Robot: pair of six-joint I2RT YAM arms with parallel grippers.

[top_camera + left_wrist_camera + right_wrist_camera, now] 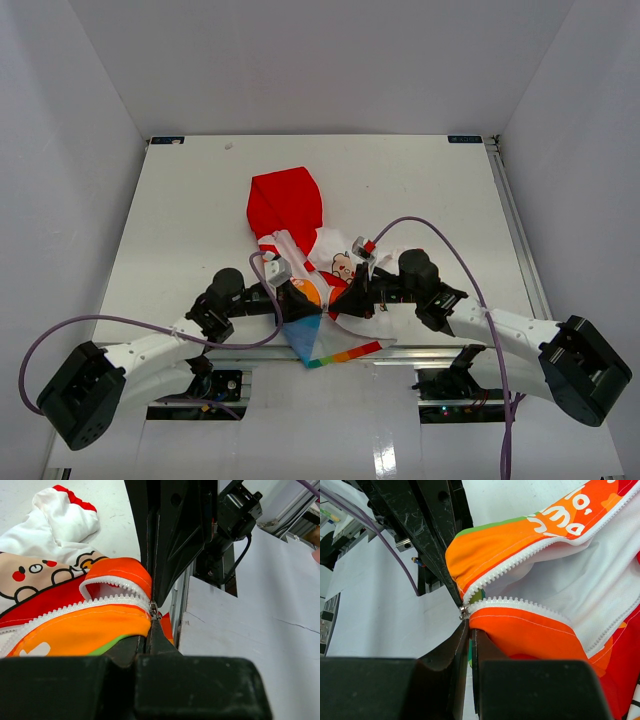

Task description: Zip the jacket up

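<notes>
Left gripper [152, 617] and right gripper [466, 621] both pinch the jacket [530, 630] at its slider [463, 611]. Better to anchor one side taut and draw the slider straight toward the hood [287, 200].

Only near-readable text: white lettering [563, 522] on the orange panel of the jacket [530, 630], right wrist view. It's tilted and cut by the frame edge, maybe "umo", not sure. Left wrist view: white mark [34, 649] on orange fabric, too partial to read. Top view: left sticker [167, 140] and right sticker [465, 139] at the counter [400, 180] far corners, too small to read
</notes>
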